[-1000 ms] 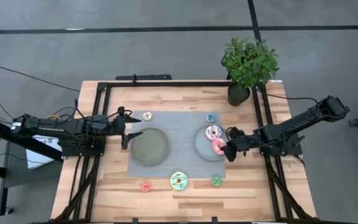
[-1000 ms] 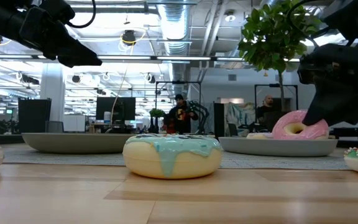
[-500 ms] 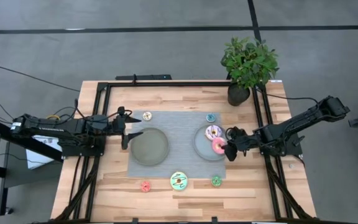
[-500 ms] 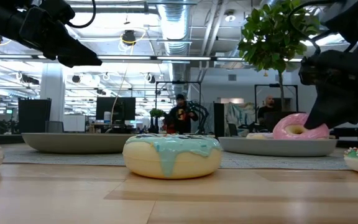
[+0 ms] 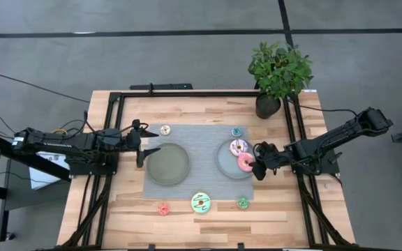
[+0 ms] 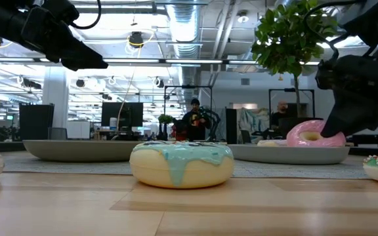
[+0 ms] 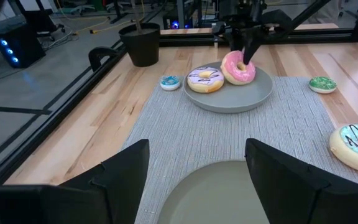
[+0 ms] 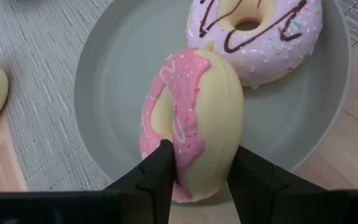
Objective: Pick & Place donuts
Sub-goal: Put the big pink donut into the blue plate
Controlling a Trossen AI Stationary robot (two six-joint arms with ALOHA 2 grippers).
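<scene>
The pink donut (image 5: 245, 163) stands tilted on the right grey plate (image 5: 223, 162), next to the white-lilac sprinkled donut (image 5: 239, 147), which lies flat there. My right gripper (image 8: 201, 186) is shut on the pink donut. My left gripper (image 5: 147, 150) hovers open over the left edge of the left grey plate (image 5: 167, 164), which holds nothing. The mint-green donut (image 5: 201, 203) lies at the mat's near edge. The small red (image 5: 163, 208) and green (image 5: 243, 202) donuts lie on the wood, the tan (image 5: 165, 130) and blue (image 5: 236, 132) ones at the mat's far edge. My right gripper pinches the pink donut's ring on its near-right side (image 8: 197, 165). One finger (image 8: 160, 168) is on the pink iced face by the hole, the other (image 8: 253, 174) on the cream underside. The fingers slant down from the table's right. The donut stands on edge, its lower edge at the plate.
A potted plant (image 5: 279, 73) stands at the table's far right corner. A grey woven mat (image 5: 194, 174) lies under both plates. Black frame rails (image 5: 114, 118) run along the table's left, right and far sides. People show in the room beyond the table.
My right gripper has sunk a little with the pink donut, bringing it lower onto the right plate. It has stayed shut on it.
</scene>
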